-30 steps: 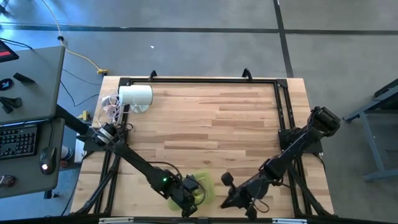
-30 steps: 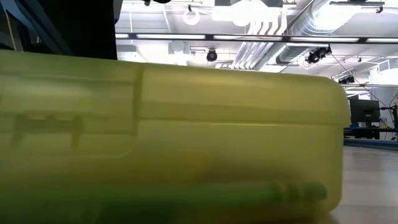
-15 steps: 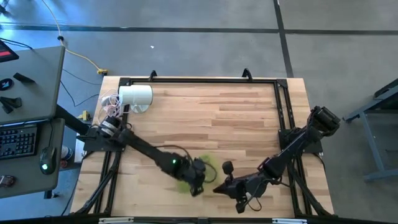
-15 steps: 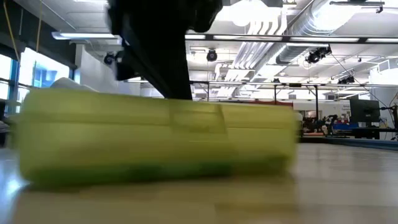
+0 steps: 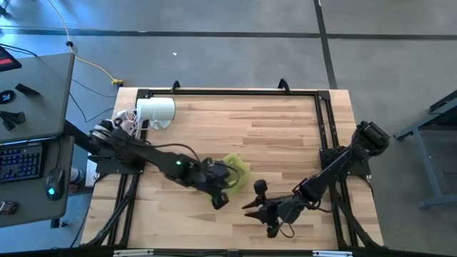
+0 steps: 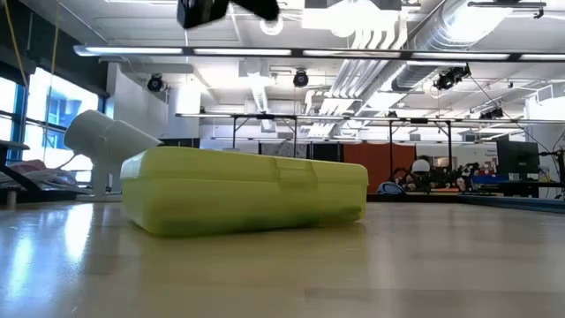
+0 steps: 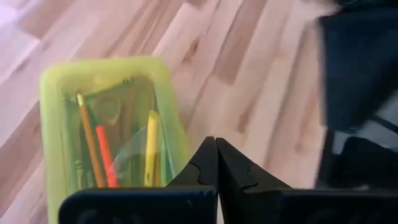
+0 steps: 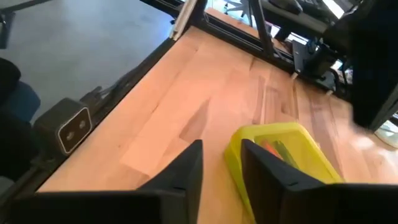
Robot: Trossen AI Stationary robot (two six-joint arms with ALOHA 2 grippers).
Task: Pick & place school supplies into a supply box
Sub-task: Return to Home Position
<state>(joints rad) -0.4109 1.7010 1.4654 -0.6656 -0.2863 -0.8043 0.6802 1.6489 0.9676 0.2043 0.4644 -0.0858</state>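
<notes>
The supply box (image 5: 235, 170) is a translucent yellow-green case. It lies closed and flat on the wood, a little near of the table's middle (image 6: 247, 190). Through its lid I see school supplies (image 7: 99, 146): orange, red and yellow pens. My left gripper (image 5: 220, 194) is shut and hangs above the table just near-left of the box, clear of it (image 7: 216, 152). My right gripper (image 5: 248, 207) stands open near the table's near edge, pointing at the box from its near-right side (image 8: 221, 158). Nothing is between its fingers.
A white cylinder (image 5: 156, 111) with cables stands at the far left corner. A black frame rail (image 5: 228, 93) runs around the table. A small camera block (image 8: 68, 127) sits at the table's edge. Bare wood lies across the middle and the far right.
The box has slid along the table from the near edge toward the middle, with my left gripper on top of it. The left gripper has then risen clear of the box. My right gripper has swung a little toward the far-left, toward the box.
</notes>
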